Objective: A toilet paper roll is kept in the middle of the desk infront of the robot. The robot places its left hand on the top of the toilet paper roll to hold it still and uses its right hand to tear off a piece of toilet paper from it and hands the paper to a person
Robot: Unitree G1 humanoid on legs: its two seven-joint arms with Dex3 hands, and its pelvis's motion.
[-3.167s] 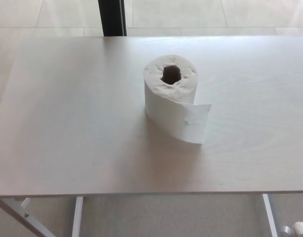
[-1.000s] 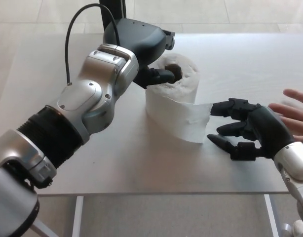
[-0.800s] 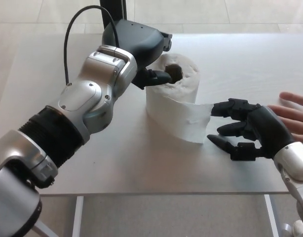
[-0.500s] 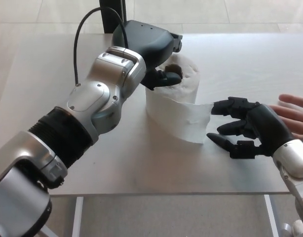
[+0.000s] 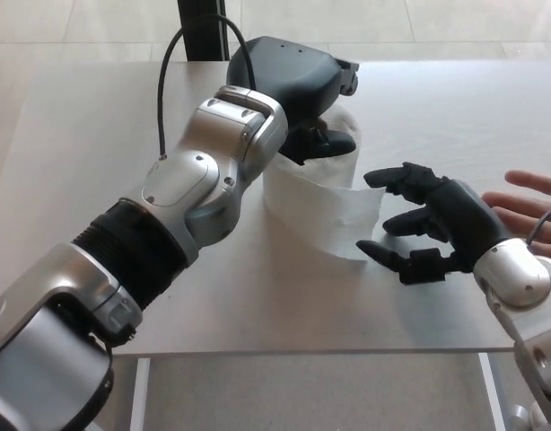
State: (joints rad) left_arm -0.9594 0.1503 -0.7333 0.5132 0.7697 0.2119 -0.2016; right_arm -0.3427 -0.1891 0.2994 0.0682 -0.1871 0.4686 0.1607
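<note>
The left hand [image 5: 302,85] rests on the toilet paper roll [image 5: 316,202], pinning it; the right hand [image 5: 419,224], fingers spread and empty, must next pinch the loose sheet [image 5: 352,224].

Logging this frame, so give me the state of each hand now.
Left hand: resting on top of the toilet paper roll; grip cannot be told.
Right hand: open, fingers spread beside the loose sheet, holding nothing.

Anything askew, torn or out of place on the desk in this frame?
Nothing stands out. The toilet paper roll stands upright on the desk, its loose tail hanging intact; a person's hand waits at the right edge.
</note>
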